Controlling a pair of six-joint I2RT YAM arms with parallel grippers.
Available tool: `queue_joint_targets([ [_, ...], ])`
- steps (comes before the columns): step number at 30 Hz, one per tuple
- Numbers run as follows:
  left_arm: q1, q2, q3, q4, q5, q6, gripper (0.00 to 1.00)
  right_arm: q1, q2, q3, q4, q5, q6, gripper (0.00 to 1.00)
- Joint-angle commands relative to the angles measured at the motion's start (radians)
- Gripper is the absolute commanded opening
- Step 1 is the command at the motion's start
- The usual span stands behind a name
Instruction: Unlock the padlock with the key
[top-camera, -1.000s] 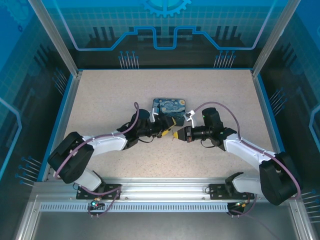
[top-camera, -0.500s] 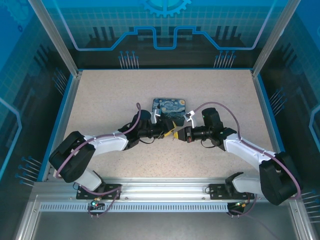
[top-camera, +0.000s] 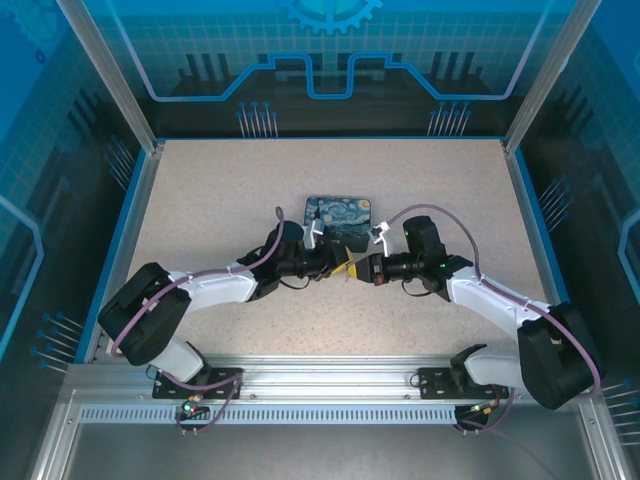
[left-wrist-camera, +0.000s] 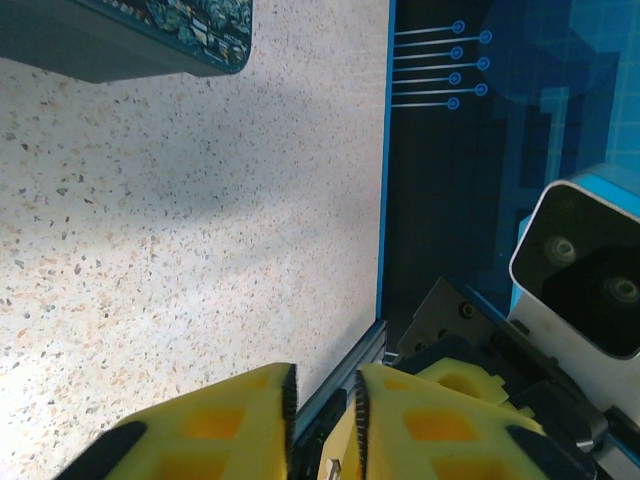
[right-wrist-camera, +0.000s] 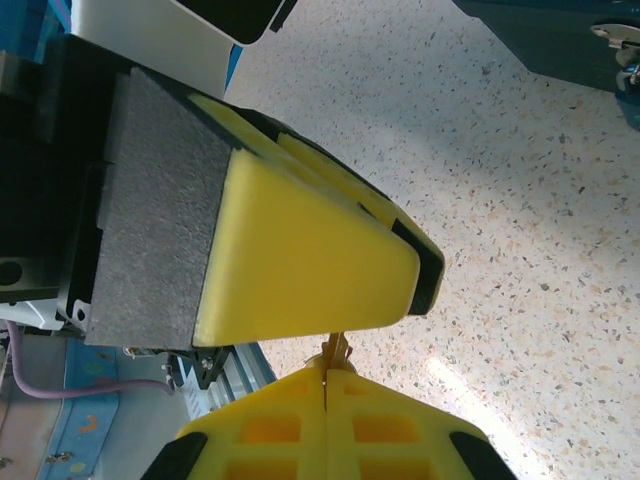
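Just in front of the painted tin (top-camera: 338, 211), the left gripper (top-camera: 341, 266) and right gripper (top-camera: 358, 269) are meeting tip to tip; unlocking seems not yet begun.
The right gripper is clenching the key (right-wrist-camera: 335, 350), a brassy sliver between its pads; the left gripper's grasp is unclear. The padlock (right-wrist-camera: 610, 32) is probably the cut-off silvery loop at the tin's edge.

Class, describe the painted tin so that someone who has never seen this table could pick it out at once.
On the speckled beige table, look mid-table, just beyond where the left gripper and right gripper meet tip to tip. The small flat rectangular tin lies there, alone in bearing a swirling blue-and-yellow night-sky painting.
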Motion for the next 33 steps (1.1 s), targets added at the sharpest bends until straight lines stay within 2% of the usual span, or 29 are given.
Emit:
queue_joint_targets([
  [1, -0.012, 0.011, 0.026, -0.014, 0.024, 0.033, 0.18, -0.004, 0.016, 0.024, -0.009, 0.005, -0.013, 0.00],
  [2, -0.011, 0.014, 0.027, -0.016, 0.024, 0.033, 0.15, -0.006, 0.016, 0.023, -0.009, 0.007, -0.013, 0.00],
  [5, -0.014, 0.018, 0.031, -0.023, 0.025, 0.040, 0.00, -0.005, 0.015, 0.021, -0.009, 0.010, -0.011, 0.00],
  [8, -0.013, 0.011, 0.031, -0.029, 0.014, 0.047, 0.00, -0.012, 0.000, 0.025, -0.038, 0.024, -0.017, 0.00],
  [10, -0.009, -0.007, 0.027, -0.048, -0.016, 0.071, 0.00, -0.035, -0.039, 0.024, -0.078, 0.042, -0.020, 0.20],
  [13, 0.006, -0.054, 0.027, -0.068, -0.057, 0.105, 0.00, -0.080, -0.126, 0.015, -0.136, 0.081, -0.007, 0.58],
  [15, 0.015, -0.089, 0.030, -0.083, -0.084, 0.131, 0.00, -0.101, -0.174, 0.027, -0.189, 0.107, -0.005, 0.76],
  [16, 0.020, -0.106, 0.037, -0.095, -0.099, 0.148, 0.00, -0.108, -0.191, 0.039, -0.220, 0.123, -0.004, 0.93],
  [17, 0.024, -0.122, 0.044, -0.110, -0.111, 0.164, 0.00, -0.113, -0.201, 0.052, -0.242, 0.142, -0.001, 1.00],
  [21, 0.035, -0.180, 0.075, -0.154, -0.179, 0.234, 0.00, -0.120, -0.211, 0.095, -0.275, 0.261, 0.044, 1.00],
  [24, 0.037, -0.222, 0.074, -0.149, -0.284, 0.260, 0.00, -0.127, -0.202, 0.086, -0.191, 0.350, 0.152, 1.00],
  [29, 0.037, -0.243, 0.070, -0.074, -0.420, 0.252, 0.00, -0.149, -0.098, 0.089, 0.074, 0.281, 0.382, 1.00],
  [33, 0.036, -0.226, 0.074, -0.023, -0.506, 0.192, 0.00, -0.124, 0.007, 0.079, 0.378, 0.249, 0.575, 1.00],
])
